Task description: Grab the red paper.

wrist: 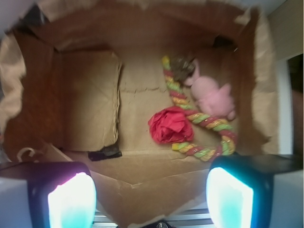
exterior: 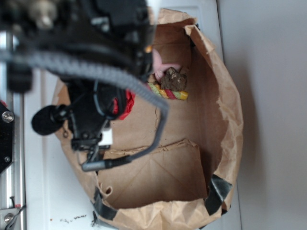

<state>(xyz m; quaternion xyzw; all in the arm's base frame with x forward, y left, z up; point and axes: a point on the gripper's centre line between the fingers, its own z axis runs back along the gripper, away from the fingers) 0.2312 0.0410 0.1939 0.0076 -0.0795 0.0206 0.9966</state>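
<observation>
Red paper (wrist: pixel 170 125), one wad, touches one striped rope (wrist: pixel 199 118) near one pink toy (wrist: pixel 211 97); gripper (wrist: pixel 152 199) spread apart.

Carrier was an open brown paper bag (wrist: pixel 90 109), rim rolled down, black tape patches at the rim corners. The bag sat on a white surface (exterior: pixel 43 191). On the bag floor: the red paper (wrist: pixel 170 124), crumpled, near the middle. A striped rope (wrist: pixel 204 121) in red, yellow and green curved around its side, touching it. A pink soft toy (wrist: pixel 211 97) lay against the rope near the bag wall. A dark brown lump (wrist: pixel 180 67) sat at the rope's far end, next to the toy.
</observation>
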